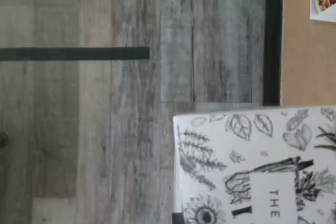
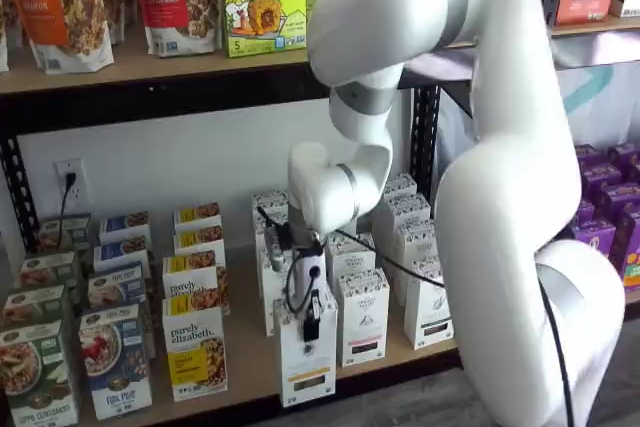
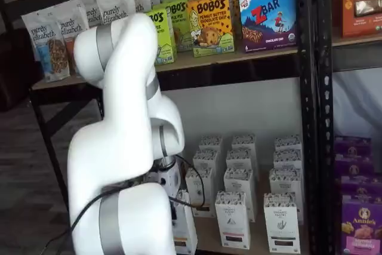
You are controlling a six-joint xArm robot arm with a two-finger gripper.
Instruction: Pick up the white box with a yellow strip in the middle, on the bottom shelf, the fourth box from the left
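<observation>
The white box (image 2: 307,365) is held in my gripper, just past the front edge of the bottom shelf (image 2: 250,352), with its thin yellow band low on its face. My gripper (image 2: 311,322) hangs right over its top. One black finger lies against the box's upper front, and no gap between the fingers shows. In the wrist view the box's leaf-printed top (image 1: 252,166) fills one corner, close to the camera, beside the tan shelf board (image 1: 307,61) and its black rail (image 1: 272,35). In a shelf view the box (image 3: 186,231) is half hidden behind my arm.
Similar white cartons (image 2: 362,319) stand close on the right of the box, and purely elizabeth boxes (image 2: 195,352) on its left. Rows of more cartons stand behind. The upper shelf (image 2: 150,67) holds bags and Bobo's boxes. A black upright (image 3: 307,111) stands at the right.
</observation>
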